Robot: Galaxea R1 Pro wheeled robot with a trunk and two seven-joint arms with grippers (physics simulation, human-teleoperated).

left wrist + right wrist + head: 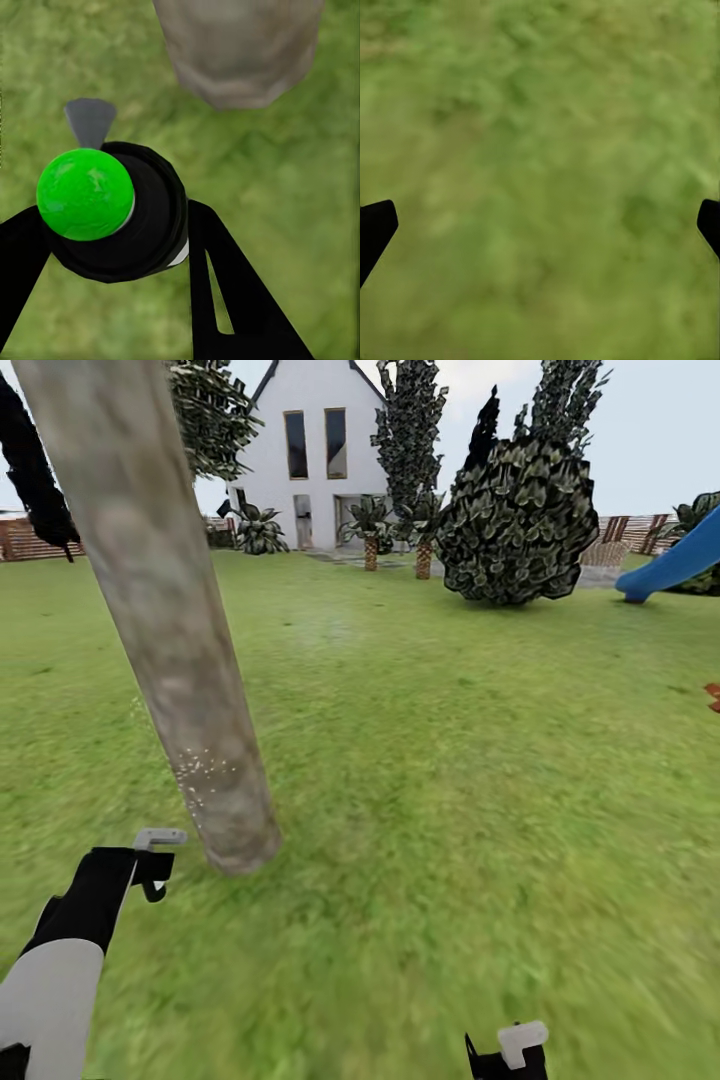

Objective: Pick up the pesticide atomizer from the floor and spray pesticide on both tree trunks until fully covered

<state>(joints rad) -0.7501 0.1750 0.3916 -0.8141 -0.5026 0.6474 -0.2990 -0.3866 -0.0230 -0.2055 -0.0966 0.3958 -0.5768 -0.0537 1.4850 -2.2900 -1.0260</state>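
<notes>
Left gripper [150,865] low at left, jaws closed on the pesticide atomizer [120,214], nozzle near the foot of the pale tree trunk [170,630], white specks on its bark, lawn [450,760] beyond, right gripper [540,225] over grass, jaws wide apart, holding nothing

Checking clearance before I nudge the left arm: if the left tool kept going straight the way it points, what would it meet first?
Probably the lawn, just below the left tool holding the atomizer; depth is unclear.
</notes>
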